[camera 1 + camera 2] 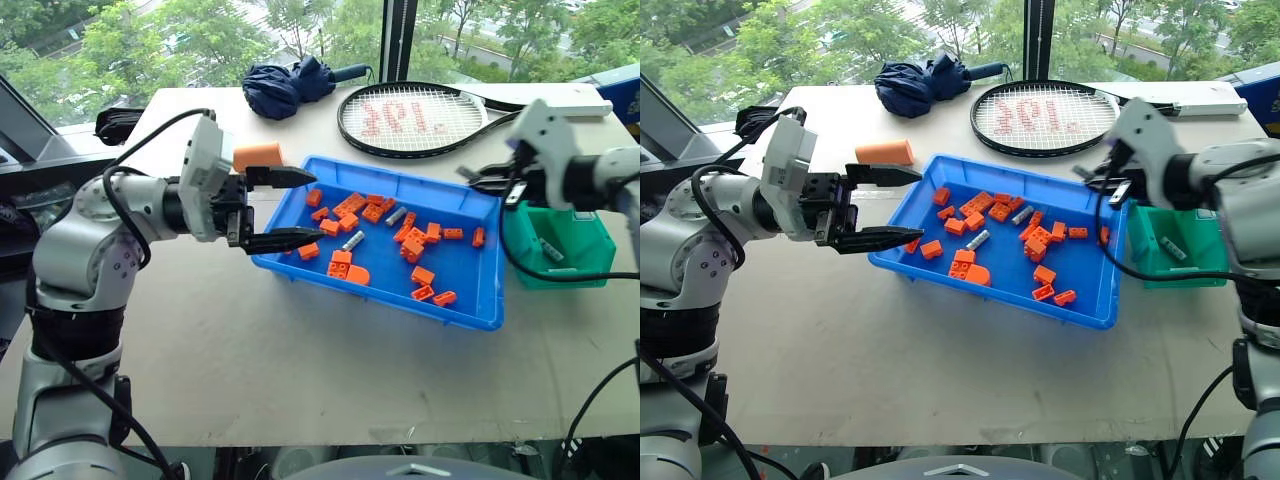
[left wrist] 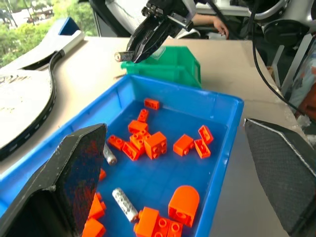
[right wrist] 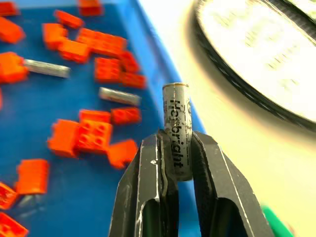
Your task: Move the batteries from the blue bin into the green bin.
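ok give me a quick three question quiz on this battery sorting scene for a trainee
1. True or false: the right gripper is shut on a battery.
2. How many batteries still lie among the orange bricks in the blue bin?
3. Multiple choice: the left gripper is (a) shut on a brick, (b) open and holding nothing, at the blue bin's near-left edge, (c) inside the green bin.

Key
1. True; the battery stands between its fingers, near the green bin.
2. Two: one battery nearer the racket, another closer to the left gripper.
3. b.
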Tool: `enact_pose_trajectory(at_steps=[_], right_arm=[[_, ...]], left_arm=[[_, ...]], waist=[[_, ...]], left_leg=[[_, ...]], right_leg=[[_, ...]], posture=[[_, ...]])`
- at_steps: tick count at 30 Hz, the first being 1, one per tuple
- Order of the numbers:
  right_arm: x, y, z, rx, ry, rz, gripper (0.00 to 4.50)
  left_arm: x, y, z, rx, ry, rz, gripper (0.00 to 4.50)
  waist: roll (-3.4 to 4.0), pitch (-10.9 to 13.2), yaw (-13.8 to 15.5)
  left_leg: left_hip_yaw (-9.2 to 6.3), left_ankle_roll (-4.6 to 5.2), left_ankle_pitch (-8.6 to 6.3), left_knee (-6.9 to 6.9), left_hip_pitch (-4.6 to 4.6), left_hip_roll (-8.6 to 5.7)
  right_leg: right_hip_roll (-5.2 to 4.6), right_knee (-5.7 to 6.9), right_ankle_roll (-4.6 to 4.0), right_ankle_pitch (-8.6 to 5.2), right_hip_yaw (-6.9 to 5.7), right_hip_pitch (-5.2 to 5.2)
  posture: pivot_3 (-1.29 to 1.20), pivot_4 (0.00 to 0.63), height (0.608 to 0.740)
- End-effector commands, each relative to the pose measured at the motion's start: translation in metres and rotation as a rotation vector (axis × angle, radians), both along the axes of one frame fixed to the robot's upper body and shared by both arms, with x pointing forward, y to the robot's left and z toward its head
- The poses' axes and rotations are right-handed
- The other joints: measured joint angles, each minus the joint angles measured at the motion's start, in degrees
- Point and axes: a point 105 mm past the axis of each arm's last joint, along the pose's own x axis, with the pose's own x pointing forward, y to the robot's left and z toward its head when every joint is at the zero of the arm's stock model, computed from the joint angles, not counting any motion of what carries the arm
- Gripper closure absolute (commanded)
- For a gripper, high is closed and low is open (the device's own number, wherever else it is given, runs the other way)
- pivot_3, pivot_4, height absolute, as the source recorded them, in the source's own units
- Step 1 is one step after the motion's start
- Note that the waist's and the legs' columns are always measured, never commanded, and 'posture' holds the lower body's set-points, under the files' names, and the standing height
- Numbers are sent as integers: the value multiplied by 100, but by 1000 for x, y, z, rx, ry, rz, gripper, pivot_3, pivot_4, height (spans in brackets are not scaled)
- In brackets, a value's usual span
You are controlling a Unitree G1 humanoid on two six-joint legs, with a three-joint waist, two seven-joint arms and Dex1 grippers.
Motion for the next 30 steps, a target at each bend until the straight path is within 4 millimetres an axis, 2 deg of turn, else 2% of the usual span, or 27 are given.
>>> enact_pose_trajectory(at_steps=[1, 7, 13, 15, 17, 21, 23, 25, 30], right_arm=[[-15, -46, 11, 13, -73, -184, 4453], [-21, -88, -22, -2, -15, -394, 4453], [-22, -87, -36, 34, 15, -393, 4453], [-23, -88, -38, 40, 24, -393, 3522], [-24, -89, -38, 38, 27, -396, 2778], [-23, -91, -32, 29, -7, -396, 768], [-22, -86, -26, 37, -33, -365, 45], [-23, -73, -22, 46, -37, -287, 45], [-21, -17, -11, 139, -37, -37, 45]], left_arm=[[-1, -7, 6, 4, -27, -31, 0], [7, -13, 11, -4, -46, -31, 0], [8, -15, 11, 1, -53, -44, 0], [9, -13, 10, 7, -57, -37, 0], [9, -13, 10, 13, -62, -33, 0], [8, -11, 9, 16, -65, -38, 0], [9, -9, 7, 27, -67, -32, 0], [10, -6, 5, 35, -67, -22, 0], [12, 5, 1, 52, -54, 20, 0]], waist=[[0, 0, 2], [2, -1, -46], [2, 0, -24], [2, 0, -19], [2, 0, -13], [2, 0, -10], [2, 0, -11], [2, 0, -14], [2, 0, -49]], left_leg=[[2, 0, 0, 0, 0, 0], [35, 1, 0, -1, 17, 3], [42, 2, 0, 0, 17, 3], [41, 2, 0, 0, 16, 3], [41, 2, 0, 0, 17, 3], [41, 2, 0, 0, 16, 3], [41, 2, 0, 0, 16, 3], [41, 2, 0, 0, 16, 3], [42, 2, 0, -1, 17, 5]], right_leg=[[0, 0, 0, 0, 2, 1], [2, 16, 1, 0, 32, -1], [2, 12, 1, 1, 39, -1], [3, 12, 1, 1, 38, -1], [3, 11, 2, 1, 38, -1], [3, 10, 2, 1, 38, -1], [3, 10, 2, 1, 38, -1], [3, 10, 2, 1, 38, -1], [5, 11, 2, 1, 40, -1]], posture=[[0, 150, 740], [0, 150, 740], [0, 150, 740], [0, 150, 740], [0, 150, 740], [0, 150, 740], [0, 150, 740], [0, 150, 740], [0, 150, 740]])
